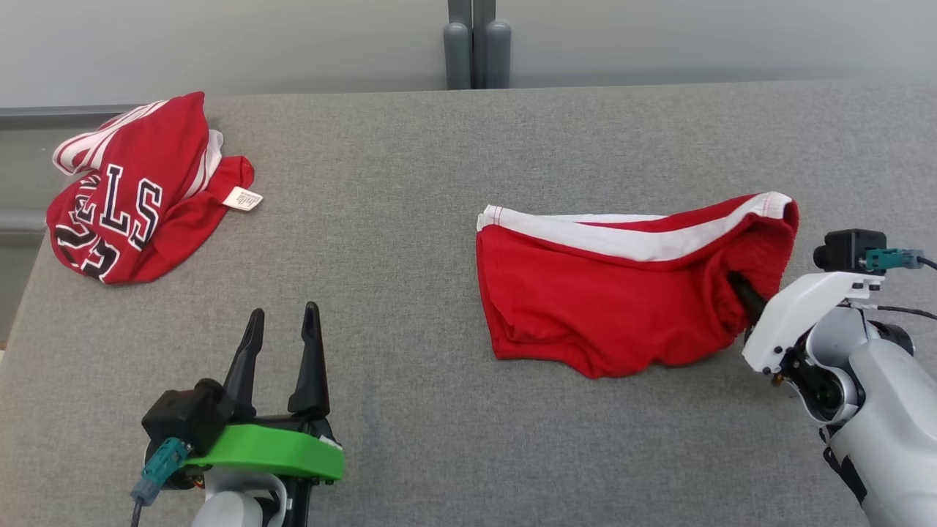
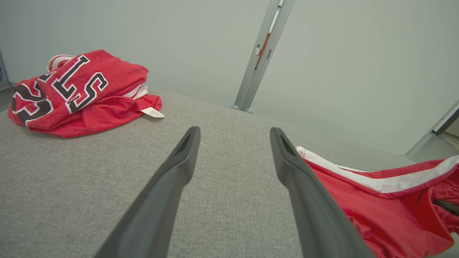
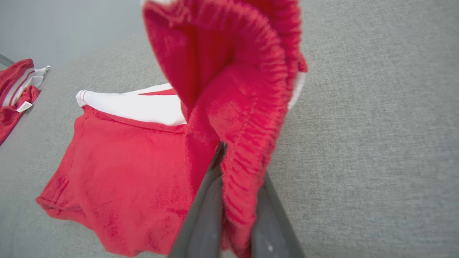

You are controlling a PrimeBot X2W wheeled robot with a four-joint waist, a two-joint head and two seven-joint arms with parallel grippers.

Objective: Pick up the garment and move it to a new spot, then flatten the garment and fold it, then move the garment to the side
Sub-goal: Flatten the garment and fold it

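Grey table [image 1: 410,219] — right gripper [image 1: 739,289] pinching shorts [image 1: 600,293].

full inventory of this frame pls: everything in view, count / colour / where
shorts: 1, red with white stripe, right half of the table, waistband end raised
jersey: 1, red with black-and-white lettering, crumpled at far left
label: 1, white, at the jersey's right edge
table: 1, grey fabric top, under everything
posts: count unclear, grey, behind the far edge, centre
left claw: 1, dark fingers on a green mount, near left, open over bare table
right claw: 1, dark fingers on a white housing, near right, shut on the shorts' waistband
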